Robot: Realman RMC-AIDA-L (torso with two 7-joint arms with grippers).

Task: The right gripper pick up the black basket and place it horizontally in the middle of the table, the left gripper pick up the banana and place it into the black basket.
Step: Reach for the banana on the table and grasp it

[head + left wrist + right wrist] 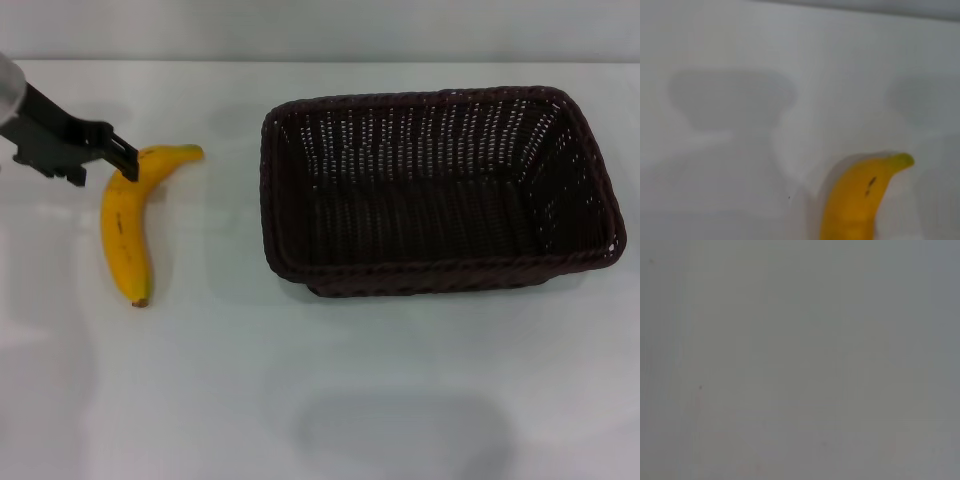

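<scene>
The black basket (440, 190) lies lengthwise across the middle-right of the white table (330, 400), open side up and empty. A yellow banana (128, 225) lies at the left, its greenish stem tip pointing toward the basket. My left gripper (125, 160) reaches in from the left edge, its black fingertips (122, 150) at the banana's upper part near the stem. The left wrist view shows the banana (855, 200) close up with its stem tip (902, 160). The right gripper is out of view; its wrist view shows only a plain grey surface.
Bare white tabletop (200, 400) stretches along the near side and between the banana and the basket. The table's far edge (320, 62) runs across the top of the head view.
</scene>
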